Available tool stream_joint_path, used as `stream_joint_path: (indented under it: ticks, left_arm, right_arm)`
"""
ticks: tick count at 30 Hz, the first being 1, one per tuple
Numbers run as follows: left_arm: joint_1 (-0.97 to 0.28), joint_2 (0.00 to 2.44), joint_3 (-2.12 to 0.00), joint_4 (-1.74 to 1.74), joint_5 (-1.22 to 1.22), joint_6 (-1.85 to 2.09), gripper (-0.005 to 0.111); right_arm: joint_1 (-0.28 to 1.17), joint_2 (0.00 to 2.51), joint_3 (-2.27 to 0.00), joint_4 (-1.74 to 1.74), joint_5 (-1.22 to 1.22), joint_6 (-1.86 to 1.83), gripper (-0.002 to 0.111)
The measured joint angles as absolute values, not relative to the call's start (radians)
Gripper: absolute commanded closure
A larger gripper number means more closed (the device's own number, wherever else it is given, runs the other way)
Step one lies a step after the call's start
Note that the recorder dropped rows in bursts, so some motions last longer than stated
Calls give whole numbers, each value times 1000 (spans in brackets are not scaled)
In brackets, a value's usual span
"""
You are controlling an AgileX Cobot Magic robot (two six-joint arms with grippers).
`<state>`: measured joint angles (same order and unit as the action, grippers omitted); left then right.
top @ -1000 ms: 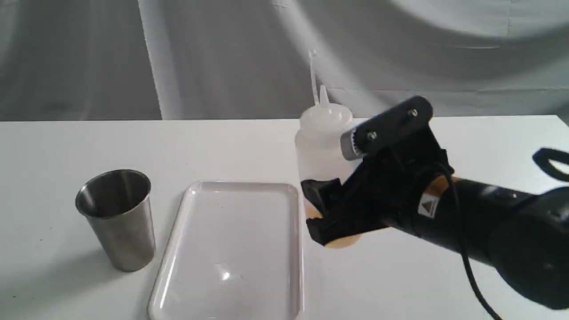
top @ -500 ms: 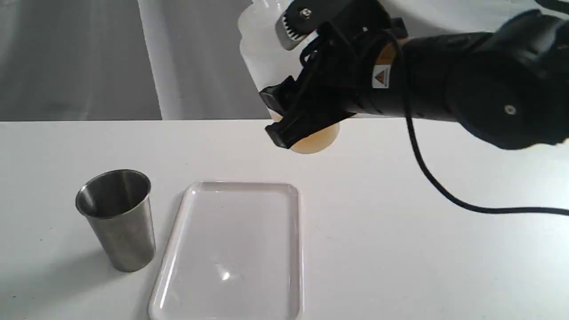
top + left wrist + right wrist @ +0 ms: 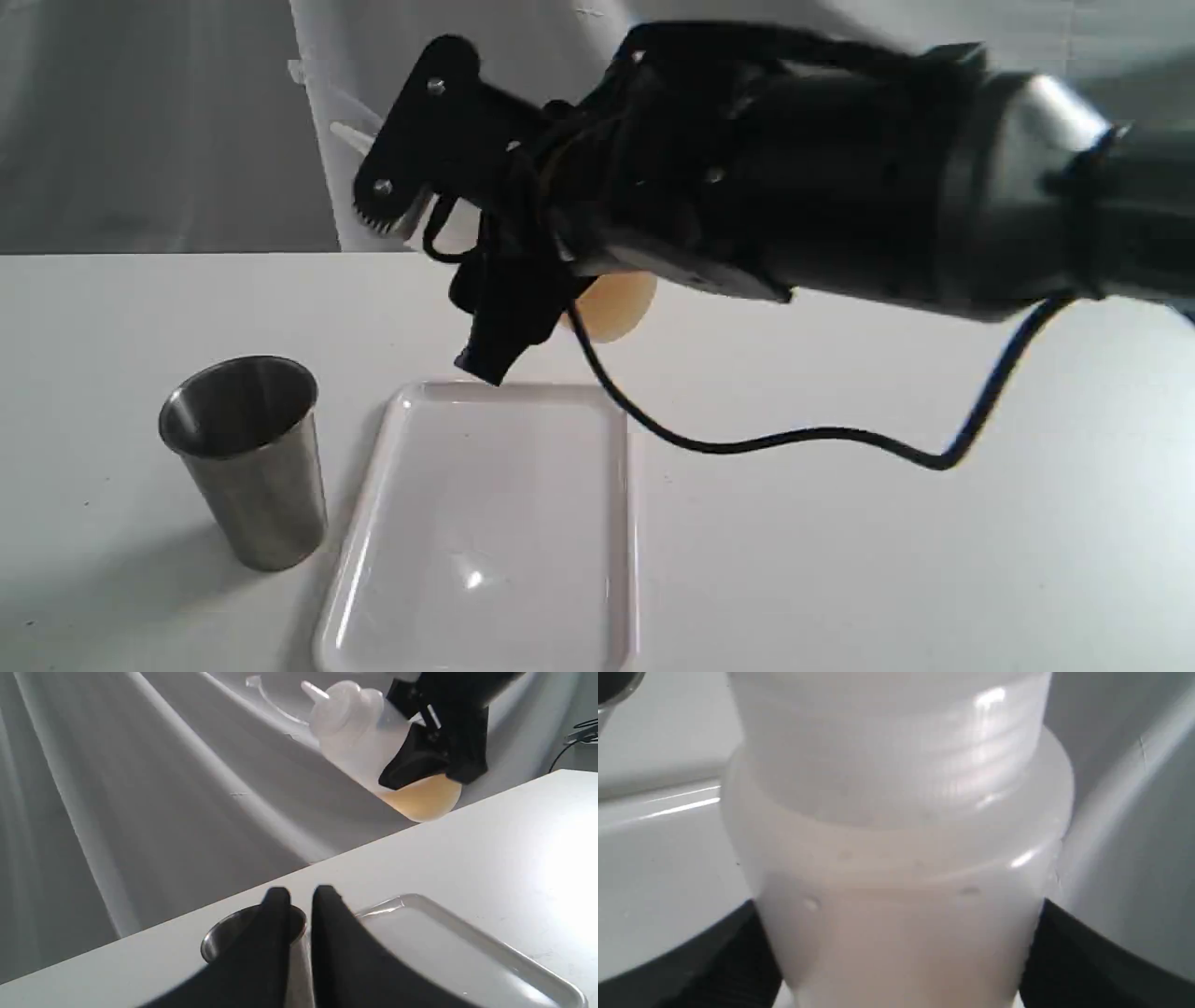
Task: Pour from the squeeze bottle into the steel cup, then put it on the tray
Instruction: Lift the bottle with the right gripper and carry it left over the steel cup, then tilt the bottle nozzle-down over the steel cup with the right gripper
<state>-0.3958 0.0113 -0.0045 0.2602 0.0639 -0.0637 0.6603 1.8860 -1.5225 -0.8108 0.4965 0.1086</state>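
Exterior view: right claw [image 3: 504,280] clamps the tilted squeeze bottle [image 3: 611,303] above the tray [image 3: 523,397]; left claw [image 3: 299,896] nearly closed, empty

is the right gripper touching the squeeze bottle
Touching. The right wrist view shows the right gripper with a black finger pressed on each side of the squeeze bottle.

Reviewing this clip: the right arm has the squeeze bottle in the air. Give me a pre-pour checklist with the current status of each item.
1. Right end effector clamped on the squeeze bottle: ok.
2. Nozzle uncapped, strap hanging free: ok.
3. Nozzle over the steel cup: not ok, bottle is above the tray's far edge.
4. Cup upright: ok.
5. Left end effector clear of the cup's mouth: ok.
6. Amber liquid in bottle: ok.
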Motion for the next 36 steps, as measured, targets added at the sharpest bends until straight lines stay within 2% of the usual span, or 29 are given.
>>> stream_joint_path:
  ticks: [10, 36]
  left_arm:
    - [-396, 11, -4, 260, 64, -64, 98]
    - [-396, 11, -4, 260, 64, -64, 98]
  right_arm:
    - [745, 2013, -1596, -1002, 543, 129, 64]
    - [754, 2106, -1597, -1229, 627, 179, 64]
